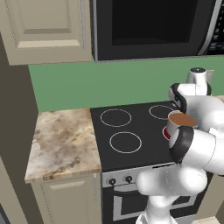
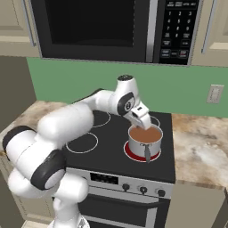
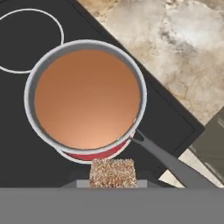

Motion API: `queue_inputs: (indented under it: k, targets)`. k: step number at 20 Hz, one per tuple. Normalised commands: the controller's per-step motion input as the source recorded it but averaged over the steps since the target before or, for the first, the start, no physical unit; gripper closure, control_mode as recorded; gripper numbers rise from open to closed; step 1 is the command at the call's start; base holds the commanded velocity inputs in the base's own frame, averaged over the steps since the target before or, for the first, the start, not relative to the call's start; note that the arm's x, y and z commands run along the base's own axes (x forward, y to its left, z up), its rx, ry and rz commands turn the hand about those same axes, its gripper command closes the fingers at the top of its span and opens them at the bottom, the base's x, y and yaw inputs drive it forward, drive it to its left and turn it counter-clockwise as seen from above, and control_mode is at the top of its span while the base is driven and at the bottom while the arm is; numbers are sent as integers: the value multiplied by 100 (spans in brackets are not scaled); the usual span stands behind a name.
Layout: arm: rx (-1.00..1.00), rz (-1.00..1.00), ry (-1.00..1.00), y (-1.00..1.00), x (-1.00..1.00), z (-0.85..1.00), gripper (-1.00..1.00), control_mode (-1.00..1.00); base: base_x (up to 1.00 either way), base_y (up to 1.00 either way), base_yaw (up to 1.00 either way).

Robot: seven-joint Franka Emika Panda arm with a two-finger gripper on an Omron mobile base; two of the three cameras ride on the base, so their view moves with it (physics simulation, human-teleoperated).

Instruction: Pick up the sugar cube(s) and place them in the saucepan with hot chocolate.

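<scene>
The claw (image 3: 113, 183) pinches a small, light, crumbly-looking sugar cube (image 3: 113, 173) by opposite flat faces, needing only gentle pressure, above the saucepan (image 3: 85, 98).

A black glass cooktop (image 1: 131, 131) carries white burner rings (image 1: 125, 142) and sits flush between two marbled stone counter sections: one on its left (image 1: 61, 144) and one on its right (image 2: 200, 142). Below the cooktop, the oven front (image 2: 129, 196) has a grey control panel with a row of dark knobs (image 2: 143, 189). A black microwave (image 2: 111, 29) is mounted above, with a keypad (image 2: 178, 26) on its right side. Beige cabinets (image 1: 43, 28) flank the microwave, and a further cabinet (image 1: 65, 201) stands under the left counter. The back wall (image 1: 100, 83) is green and bears a pale outlet plate (image 2: 215, 93).
</scene>
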Motion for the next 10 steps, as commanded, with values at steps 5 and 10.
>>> queue_inputs:
  k: [5,10]
  targets:
    - [24,0,12,-25,14,-2,100,-100,0,0,0]
    - [23,0,16,-38,26,-15,100,-100,0,0,0]
